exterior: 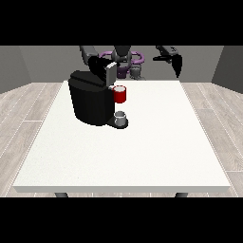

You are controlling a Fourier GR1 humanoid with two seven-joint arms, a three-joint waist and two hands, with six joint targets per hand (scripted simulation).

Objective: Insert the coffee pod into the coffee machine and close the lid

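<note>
The black coffee machine (89, 100) stands on the left half of the white table (156, 142). Its grey lid (110, 72) stands raised at the top of the machine. A red thing at the machine (120, 94) sits just below the lid, on the side facing the view's right. A grey thing (121, 117) rests on the machine's base under it. The hand at the view's left (98, 63) is right behind the lid, close to or touching it. The hand at the view's right (177, 64) hangs in the air over the far right table edge, fingers straight and pointing down, holding nothing.
The robot's torso (124, 59) stands behind the far table edge. Grey floorboards surround the table on both sides.
</note>
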